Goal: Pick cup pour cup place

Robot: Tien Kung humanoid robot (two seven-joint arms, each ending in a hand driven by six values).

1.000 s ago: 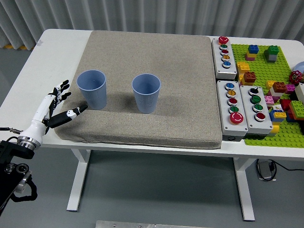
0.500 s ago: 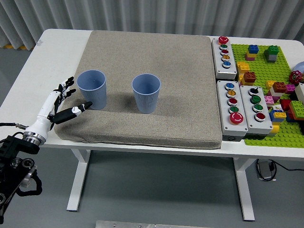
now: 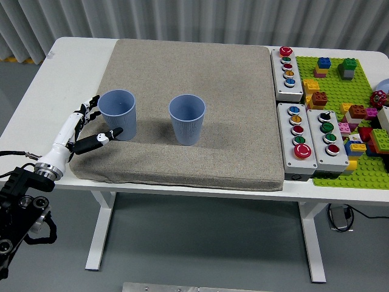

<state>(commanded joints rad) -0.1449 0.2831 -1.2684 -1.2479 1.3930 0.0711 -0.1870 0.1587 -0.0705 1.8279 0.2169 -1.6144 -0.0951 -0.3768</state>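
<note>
Two blue ribbed cups stand upright on a grey-brown mat (image 3: pixel 225 91): the left cup (image 3: pixel 118 114) near the mat's left edge and the right cup (image 3: pixel 187 119) near its middle. My left hand (image 3: pixel 92 125) is open just to the left of the left cup. Its fingers are spread behind the cup's left side, and its thumb points at the cup's base. I cannot tell whether it touches the cup. The inside of both cups looks empty from here. No right arm shows.
Three grey button boxes (image 3: pixel 302 121) lie right of the mat. Beyond them a green baseplate (image 3: pixel 340 170) carries several loose coloured bricks. The white table (image 3: pixel 67 67) shows bare to the left of the mat, with its near edge close below my hand.
My left hand has moved slightly right and away from me, a little closer to the left cup. Both cups stay where they were.
</note>
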